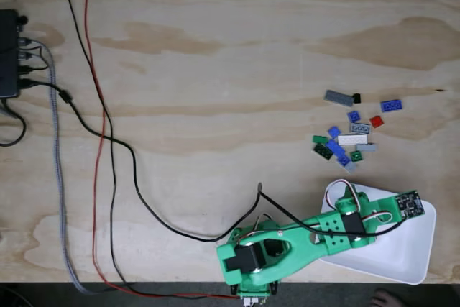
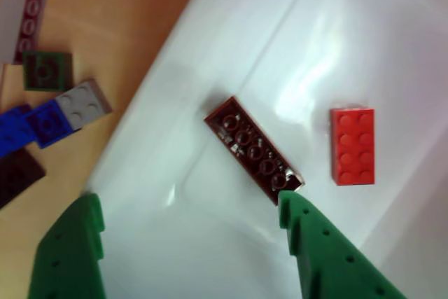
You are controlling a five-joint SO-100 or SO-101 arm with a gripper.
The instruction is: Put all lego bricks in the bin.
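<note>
Lego bricks (image 1: 350,133) lie in a loose cluster on the bench (image 1: 215,70), right of centre in the fixed view, just above the bin (image 1: 410,249). Colours there: grey, black, blue, red, green, white. The bin sits at the lower right corner of the bench, white and shallow, with the green arm (image 1: 287,246) reaching across its upper part.

Other view, left to right: a few bricks on the bare wood beside the bin (image 2: 350,47) wall, among them a green one (image 2: 47,70), a grey one (image 2: 84,105) touching a blue one (image 2: 45,122), and a dark one cut by the left edge. Inside the bin, a dark brown brick (image 2: 253,150) lies upside down and slanted, its hollow underside up. To its right, apart from it, a red brick (image 2: 353,145) lies studs up.

Hand (image 2: 189,225) spread wide, nothing between the two green fingers (image 2: 70,257); the right finger's tip is at the lower end of the brown brick, contact not clear.

In the fixed view the arm covers the bin's contents. Small bricks in the cluster overlap, count uncertain.

Bench is pale plywood with grain bands. Black, red and grey cables (image 1: 93,127) run down its left side, some of them from a black box (image 1: 8,54) cut by the left edge.
</note>
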